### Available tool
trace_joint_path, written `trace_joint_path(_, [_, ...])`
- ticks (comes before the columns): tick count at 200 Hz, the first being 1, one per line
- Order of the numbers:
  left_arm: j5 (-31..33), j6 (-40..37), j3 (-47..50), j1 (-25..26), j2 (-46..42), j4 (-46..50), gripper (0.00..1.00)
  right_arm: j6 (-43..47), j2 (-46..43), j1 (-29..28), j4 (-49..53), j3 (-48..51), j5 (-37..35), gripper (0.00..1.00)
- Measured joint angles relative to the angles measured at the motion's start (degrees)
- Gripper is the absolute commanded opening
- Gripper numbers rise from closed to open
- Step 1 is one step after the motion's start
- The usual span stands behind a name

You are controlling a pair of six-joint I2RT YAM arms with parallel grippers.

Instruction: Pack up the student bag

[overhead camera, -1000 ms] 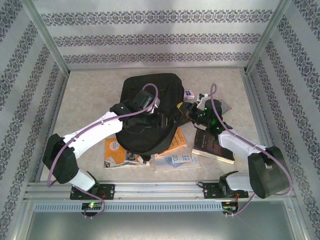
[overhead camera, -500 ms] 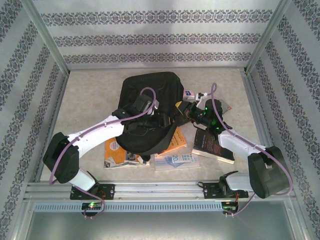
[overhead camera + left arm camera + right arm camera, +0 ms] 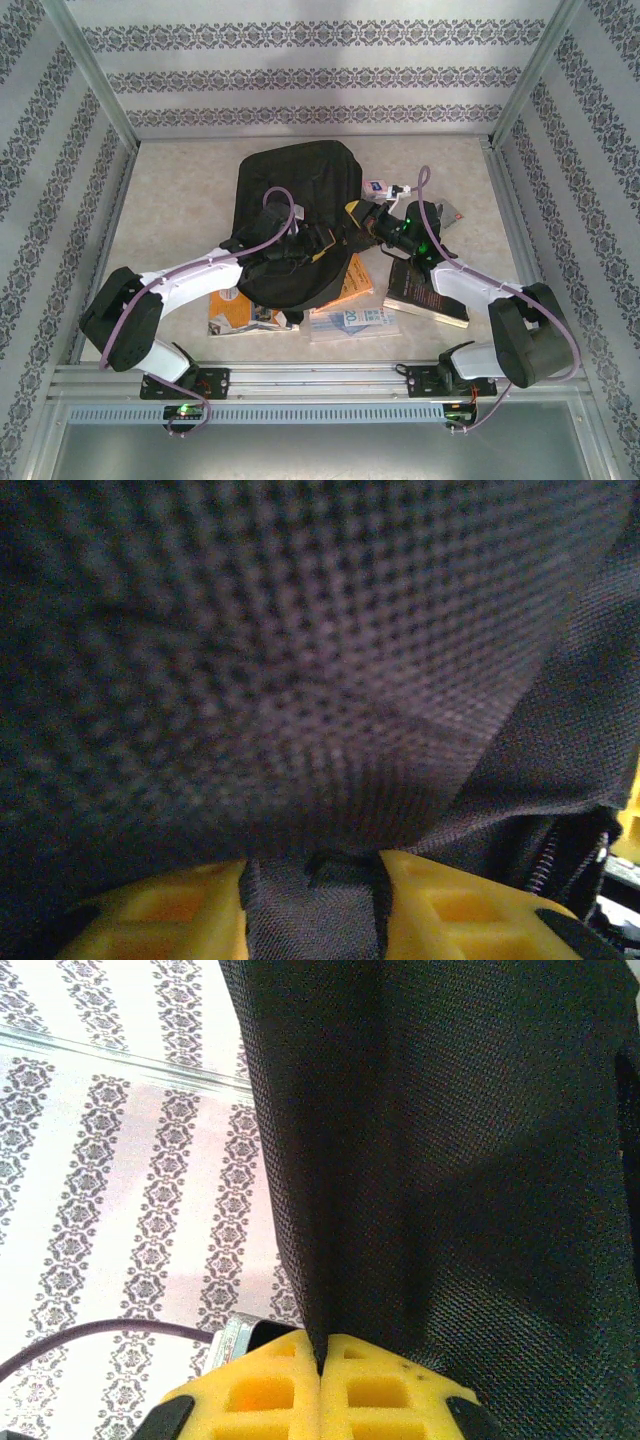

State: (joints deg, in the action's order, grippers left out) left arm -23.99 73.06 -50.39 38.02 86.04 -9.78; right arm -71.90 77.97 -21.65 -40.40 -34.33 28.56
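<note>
My left pincer (image 3: 312, 905) is closing, and my right pincer (image 3: 320, 1375) pinches a fold of the large black soft fabric backpack (image 3: 300, 180) lying between them. Nearer my base, several paperback books (image 3: 240, 312) lie on the surface (image 3: 180, 180), none packed yet.

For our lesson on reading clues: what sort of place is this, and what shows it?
Probably a robot test cell, not a classroom: a tabletop boxed in by metal frame posts and patterned wall panels, with two robot arms bolted at its near edge, working on a student bag.
</note>
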Motion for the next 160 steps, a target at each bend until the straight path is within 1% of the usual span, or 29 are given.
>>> trace_joint_path(25, [-0.9, 1.6, 1.2, -0.3, -0.1, -4.3, 0.23, 0.0, 0.1, 0.0, -0.4, 0.0, 0.0, 0.00])
trace_joint_path(44, [-1.3, 2.3, 1.7, -0.3, -0.4, -6.0, 0.13, 0.0, 0.1, 0.0, -0.6, 0.0, 0.0, 0.00])
trace_joint_path(62, [-1.3, 2.1, 2.0, -0.3, -1.3, -6.5, 0.00, 0.0, 0.1, -0.3, -0.6, 0.0, 0.0, 0.00])
trace_joint_path(120, [-0.8, 0.3, 4.2, -2.9, -7.3, -6.2, 0.00, 0.7, -0.4, -0.2, 0.1, 0.0, 0.0, 0.00])
trace_joint_path(160, [-0.6, -0.9, 5.8, -3.3, -9.4, -6.0, 0.00, 1.8, -1.4, 0.3, 1.4, 0.3, 0.0, 0.00])
